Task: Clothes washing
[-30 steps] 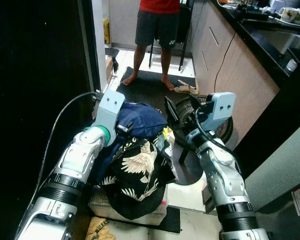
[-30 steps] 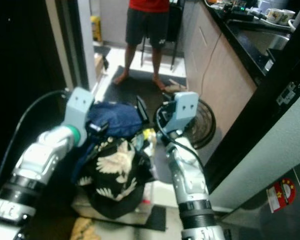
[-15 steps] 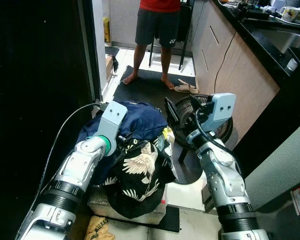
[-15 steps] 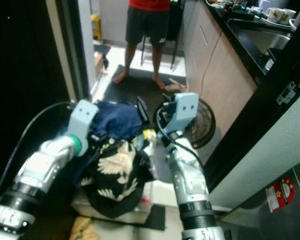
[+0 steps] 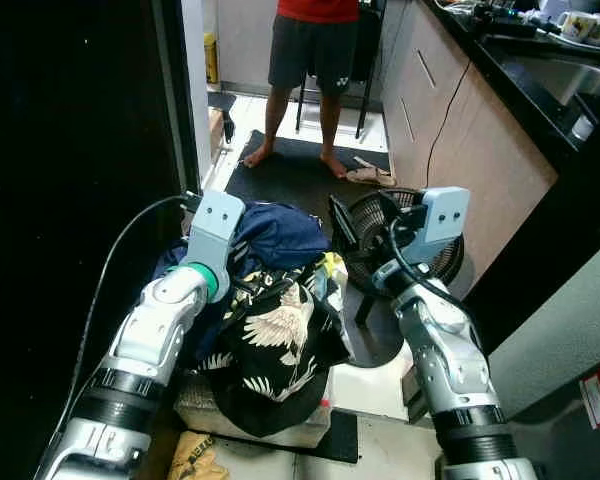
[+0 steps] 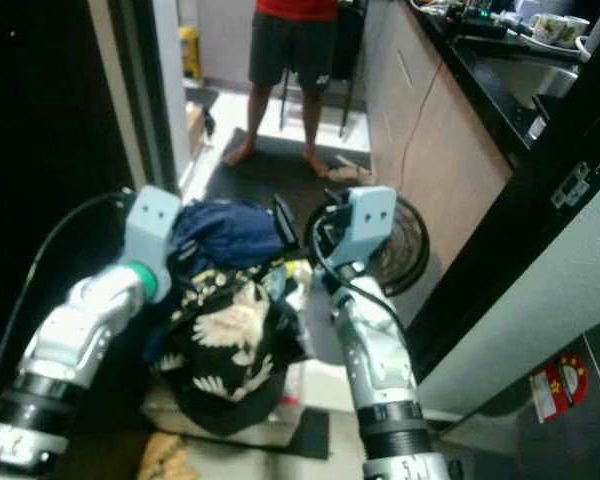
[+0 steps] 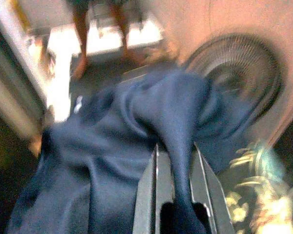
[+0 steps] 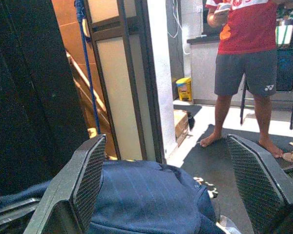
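Observation:
A pile of clothes sits on a pale box (image 5: 280, 428) on the floor: a navy blue garment (image 5: 285, 232) on top at the back, and a black shirt with white bird print (image 5: 280, 340) in front. My left gripper (image 7: 175, 152) is shut on a fold of the navy garment, which runs up between its fingers (image 7: 149, 195). The left wrist (image 5: 217, 222) sits at the pile's left side. My right gripper (image 8: 166, 146) hangs open just right of the pile, above the navy cloth, with its black finger (image 5: 341, 222) visible and nothing held.
A floor fan (image 5: 405, 240) lies close behind the right gripper. A person (image 5: 315, 60) stands barefoot on a dark mat (image 5: 290, 175) ahead. Cabinets and a black counter (image 5: 520, 70) line the right side. A door frame (image 5: 192, 100) and a dark panel stand to the left.
My left gripper dipped toward me with the navy garment, then drew back up and to the left, tugging the cloth. The right arm has barely moved.

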Robot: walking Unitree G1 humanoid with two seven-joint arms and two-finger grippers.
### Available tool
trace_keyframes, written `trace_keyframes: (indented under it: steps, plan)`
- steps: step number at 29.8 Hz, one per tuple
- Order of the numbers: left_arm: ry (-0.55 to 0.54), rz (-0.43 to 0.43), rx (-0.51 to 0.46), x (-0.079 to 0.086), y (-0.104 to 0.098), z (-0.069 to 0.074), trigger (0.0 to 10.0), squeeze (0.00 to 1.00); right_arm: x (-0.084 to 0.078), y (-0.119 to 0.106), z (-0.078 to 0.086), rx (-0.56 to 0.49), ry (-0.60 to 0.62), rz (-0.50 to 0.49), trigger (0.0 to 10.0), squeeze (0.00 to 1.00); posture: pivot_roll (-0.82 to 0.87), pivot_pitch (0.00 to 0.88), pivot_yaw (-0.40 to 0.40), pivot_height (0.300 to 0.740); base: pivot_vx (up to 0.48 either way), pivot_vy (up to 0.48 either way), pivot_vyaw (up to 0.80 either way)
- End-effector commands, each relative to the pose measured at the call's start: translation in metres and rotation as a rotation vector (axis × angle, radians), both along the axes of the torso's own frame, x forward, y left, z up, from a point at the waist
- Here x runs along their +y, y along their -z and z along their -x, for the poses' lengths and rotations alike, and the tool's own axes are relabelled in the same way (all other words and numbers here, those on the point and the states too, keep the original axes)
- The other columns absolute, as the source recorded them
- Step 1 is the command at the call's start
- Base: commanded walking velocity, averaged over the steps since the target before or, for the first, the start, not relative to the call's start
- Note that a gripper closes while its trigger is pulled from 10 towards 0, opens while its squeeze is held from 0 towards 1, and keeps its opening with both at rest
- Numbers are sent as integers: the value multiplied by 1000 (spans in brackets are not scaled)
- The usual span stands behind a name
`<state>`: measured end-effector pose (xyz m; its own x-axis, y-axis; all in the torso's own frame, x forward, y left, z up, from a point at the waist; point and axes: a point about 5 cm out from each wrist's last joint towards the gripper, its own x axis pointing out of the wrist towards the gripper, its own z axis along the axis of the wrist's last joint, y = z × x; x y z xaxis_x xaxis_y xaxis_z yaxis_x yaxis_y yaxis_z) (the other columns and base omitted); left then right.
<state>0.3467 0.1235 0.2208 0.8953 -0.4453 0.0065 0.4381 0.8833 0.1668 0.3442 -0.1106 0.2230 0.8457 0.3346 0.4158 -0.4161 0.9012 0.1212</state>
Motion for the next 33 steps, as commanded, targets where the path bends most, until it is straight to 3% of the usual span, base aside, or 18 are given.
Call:
trace_keyframes:
  steps: [1,2,5,7,8,9,10,14,16,17,19,24,25,26,27,30,32,33]
  plan:
    - [127,46,-164,-15,-31,15,0,0,-1,3,0,7,4,2,10000,0,37,71,-46,740,0,0,0]
    - [192,75,-264,-21,-51,27,10000,0,-1,3,0,6,4,1,10000,0,40,69,-47,740,0,0,0]
    - [192,75,-264,-21,-51,27,10000,0,-1,3,0,6,4,1,10000,0,40,69,-47,740,0,0,0]
    - [254,127,-453,-27,-94,45,10000,0,0,2,-1,3,-1,0,10000,0,52,60,-52,740,0,0,0]
    - [254,127,-453,-27,-94,45,10000,0,0,2,-1,3,-1,0,10000,0,52,60,-52,740,0,0,0]
    - [269,155,-543,-28,-117,53,10000,0,2,2,-2,2,-7,-1,10000,0,52,60,-52,740,0,0,0]
    - [269,155,-543,-28,-117,53,10000,0,2,2,-2,2,-7,-1,10000,0,52,60,-52,740,0,0,0]
    - [242,190,-701,-26,-154,63,10000,0,5,1,-3,-1,-19,-4,10000,0,60,54,-58,740,0,0,0]
    - [93,312,-858,-9,-201,65,10000,0,7,-1,-4,-9,-22,-11,10000,0,64,50,-56,740,0,0,0]
    - [93,312,-858,-9,-201,65,10000,0,7,-1,-4,-9,-22,-11,10000,0,64,50,-56,740,0,0,0]
    - [107,460,-842,0,-217,66,10000,0,7,-4,-4,-20,-9,-29,10000,0,62,47,-44,740,0,0,0]
    - [208,382,-715,-7,-195,64,10000,0,3,-9,-2,-42,10,-44,10000,0,50,49,-31,740,0,0,0]
    - [246,382,-611,-10,-178,63,10000,0,0,-13,-1,-59,20,-49,10000,0,47,49,-30,740,0,0,0]
    - [246,382,-611,-10,-178,63,10000,0,0,-13,-1,-59,20,-49,10000,0,47,49,-30,740,0,0,0]
    - [247,476,-427,-9,-148,59,10000,0,-5,-21,3,-94,38,-58,10000,0,36,47,-21,740,0,0,0]
    - [236,553,-363,-3,-136,57,10000,0,-9,-27,6,-120,42,-62,10000,0,35,44,-24,740,0,0,0]
    - [237,560,-361,-2,-136,57,10000,0,-9,-29,6,-127,42,-59,10000,0,37,43,-26,740,0,0,0]
    - [247,505,-371,-2,-134,59,10000,0,-9,-31,7,-135,37,-53,10000,0,42,40,-30,740,0,0,0]
